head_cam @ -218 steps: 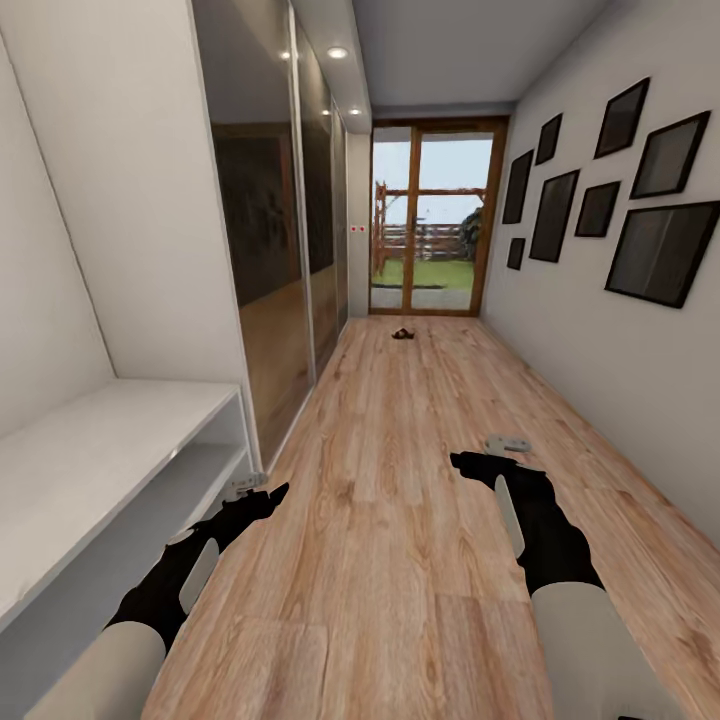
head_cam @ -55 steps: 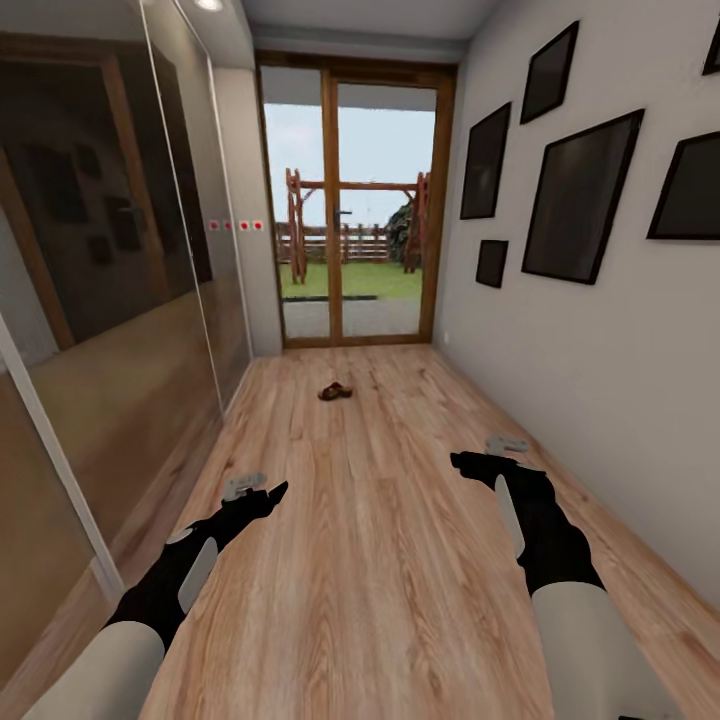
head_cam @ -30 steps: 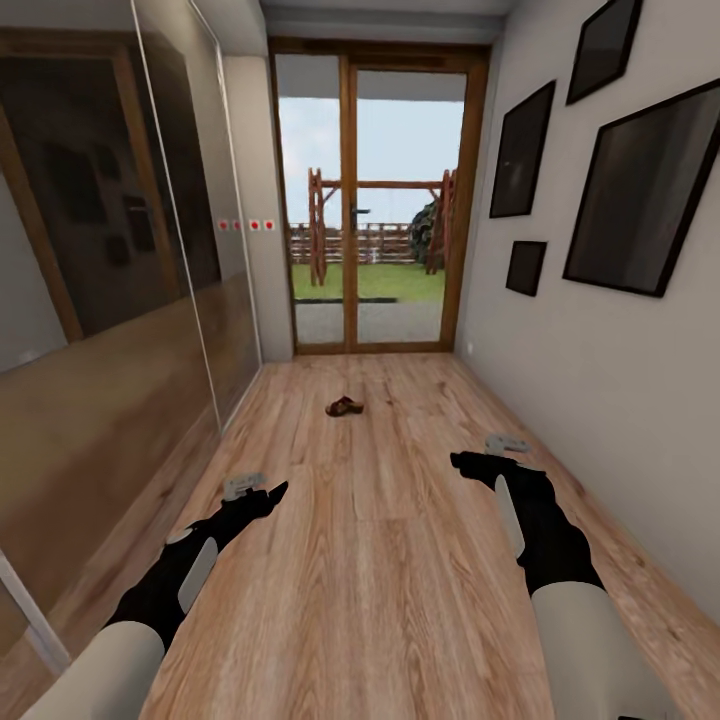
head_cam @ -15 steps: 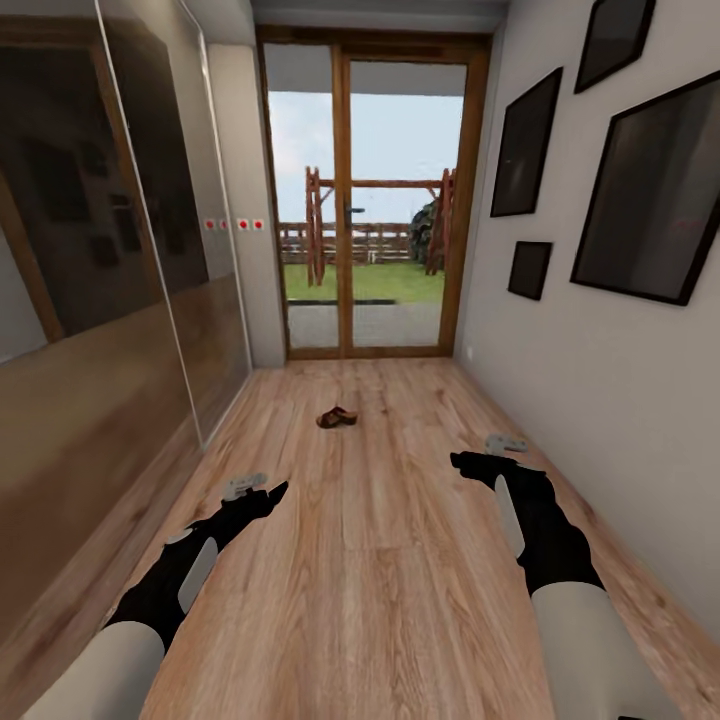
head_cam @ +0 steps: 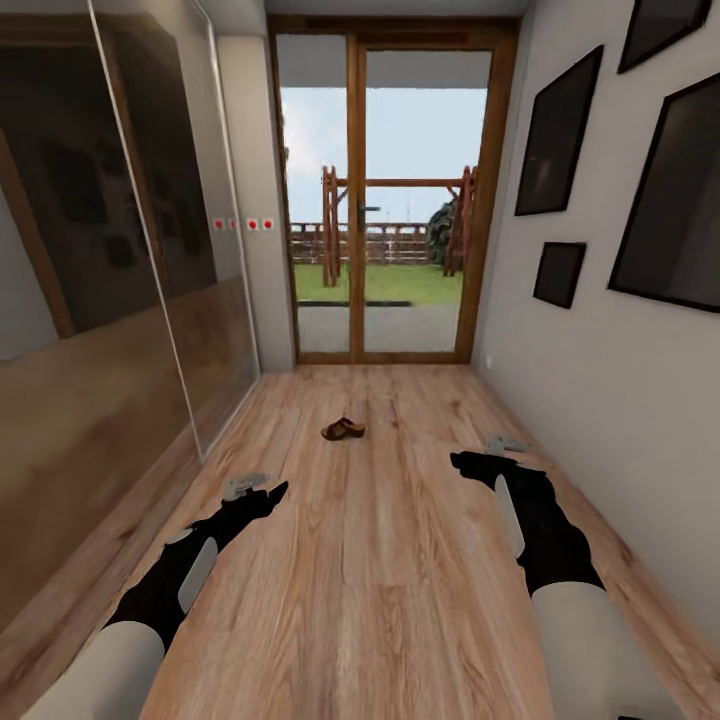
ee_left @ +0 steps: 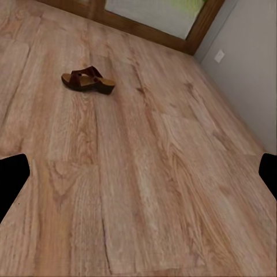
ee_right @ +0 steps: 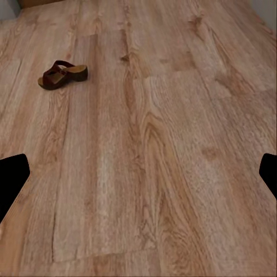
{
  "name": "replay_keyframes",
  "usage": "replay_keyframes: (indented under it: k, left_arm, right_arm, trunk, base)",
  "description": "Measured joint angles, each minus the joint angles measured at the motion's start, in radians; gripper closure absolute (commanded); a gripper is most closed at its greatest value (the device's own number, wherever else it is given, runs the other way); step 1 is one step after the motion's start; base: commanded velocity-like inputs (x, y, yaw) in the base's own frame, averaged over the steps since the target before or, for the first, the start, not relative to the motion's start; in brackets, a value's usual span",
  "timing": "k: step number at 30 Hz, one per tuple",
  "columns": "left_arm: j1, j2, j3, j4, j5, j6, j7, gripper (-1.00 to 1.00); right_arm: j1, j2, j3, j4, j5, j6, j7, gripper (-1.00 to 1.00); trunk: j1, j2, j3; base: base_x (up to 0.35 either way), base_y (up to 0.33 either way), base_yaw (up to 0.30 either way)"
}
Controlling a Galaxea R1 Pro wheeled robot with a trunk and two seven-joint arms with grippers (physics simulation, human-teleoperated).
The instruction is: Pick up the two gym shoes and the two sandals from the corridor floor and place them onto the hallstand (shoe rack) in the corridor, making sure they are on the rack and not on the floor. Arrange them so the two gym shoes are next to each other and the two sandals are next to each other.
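One brown sandal [head_cam: 343,429] lies on the corridor floor [head_cam: 400,560] ahead of me, a short way before the glass door. It also appears as the sandal [ee_left: 88,81] in the left wrist view and the sandal [ee_right: 62,74] in the right wrist view. My left gripper [head_cam: 262,488] and right gripper [head_cam: 478,462] hover above the planks, well short of it. Both are open and empty, with fingertips [ee_left: 11,179] and fingertips [ee_right: 11,176] spread to the picture edges. The gym shoes and the hallstand are out of view.
A tall mirrored wardrobe [head_cam: 100,300] runs along the left side. The right wall [head_cam: 600,400] carries black picture frames [head_cam: 670,200]. A wood-framed glass door [head_cam: 390,200] closes the corridor's far end. Open floor lies between me and the sandal.
The view has advanced down the corridor: the shoe rack has dropped out at the left, and the door and sandal look nearer. Both arms keep the same pose.
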Motion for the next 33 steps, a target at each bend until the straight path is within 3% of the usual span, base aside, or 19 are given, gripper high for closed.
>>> replay_keyframes:
  k: [13, 33]
  left_arm:
    - [0.000, 0.000, 0.000, 0.002, 0.000, 0.000, 0.000, -1.00]
    - [0.000, 0.000, 0.000, 0.002, 0.000, 0.000, 0.000, -1.00]
  right_arm:
    - [0.000, 0.000, 0.000, 0.000, -0.001, 0.000, 0.000, -1.00]
    - [0.000, -0.002, -0.001, 0.001, -0.001, 0.000, 0.005, -1.00]
  trunk:
    - [0.000, 0.000, 0.000]
    - [0.000, 0.000, 0.000]
  base:
    - [0.349, -0.120, 0.263]
    - [0.349, -0.125, 0.014]
